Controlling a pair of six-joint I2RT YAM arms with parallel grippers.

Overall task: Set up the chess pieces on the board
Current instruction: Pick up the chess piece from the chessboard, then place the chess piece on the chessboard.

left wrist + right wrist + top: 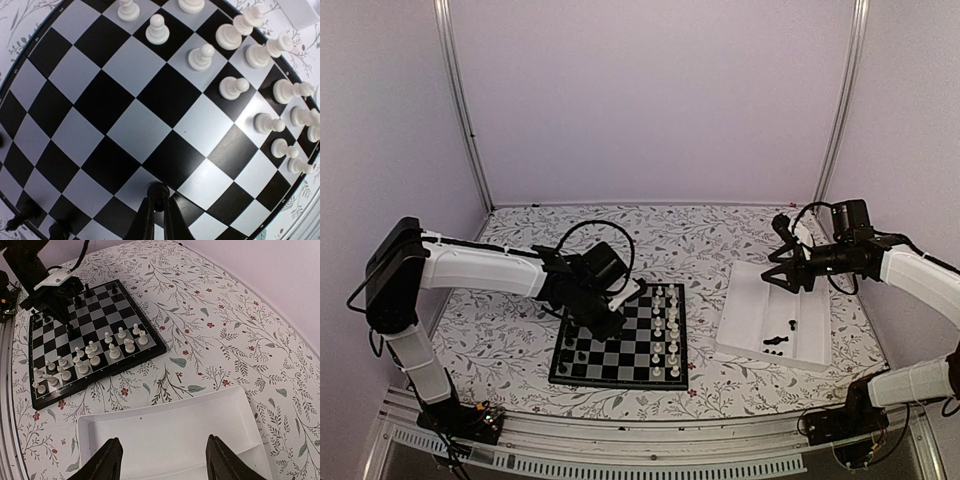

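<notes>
— Where is the board (pixel 620 352)?
— Flat on the flowered worktop (pixel 510 340), with the left arm (pixel 480 268) reaching over its far left corner. The white tray (pixel 745 315) lies to its right, apart from it.
— What does the left wrist view add?
— The left end effector (pixel 158 200). From above, the arm hides it. Close up, its fingers stand almost together, clamped on a black piece (pixel 158 189) upright on the board; I cannot tell which square.
— And the top view alone?
— A few black chess pieces (pixel 778 342) lying in the tray's near part. The right wrist view gives the right end effector (pixel 162 440) above the tray, fingers wide apart.
— How do the pieces look?
— Tiny, dark, knob-topped. Some stand along the board's left edge, and the white pieces (pixel 672 348) fill two files on its right. The checks are black and pale grey inside a black border.
</notes>
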